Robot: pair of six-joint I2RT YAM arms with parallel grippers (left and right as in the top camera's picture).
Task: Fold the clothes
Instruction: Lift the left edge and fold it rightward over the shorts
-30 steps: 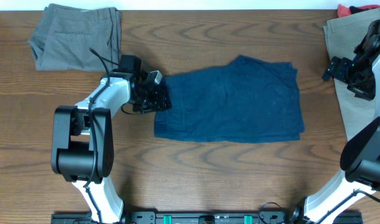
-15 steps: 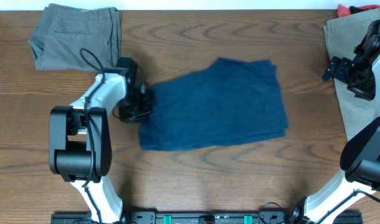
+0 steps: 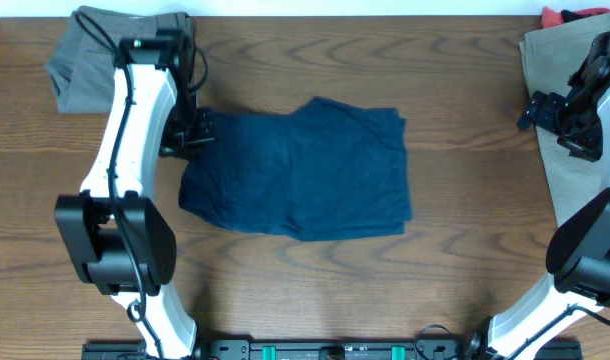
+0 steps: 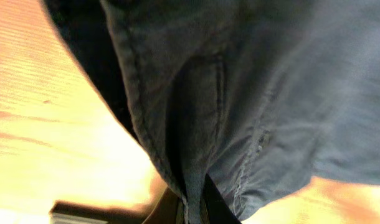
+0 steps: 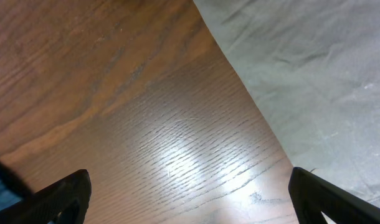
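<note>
Overhead: navy shorts (image 3: 300, 170) at the middle of the table (image 3: 285, 290), their left end lifted off it; left gripper (image 3: 190, 135) at their left edge; olive-grey shorts (image 3: 80, 65) folded in the far-left corner; tan shorts (image 3: 547, 70) along the right edge, right gripper (image 3: 570, 115) over their inner border.
Left wrist: jaws pinching navy fabric, seamed edge caught between the fingers (image 4: 218, 205).
Right wrist: jaws spread wide over bare wood, just beside the tan cloth.

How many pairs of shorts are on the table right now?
3. The navy pair lies mid-table, its left edge pinched by the left hand. The olive-grey pair is folded at the far-left corner. The tan pair lies along the right edge. A red cloth behind it may be another garment.
</note>
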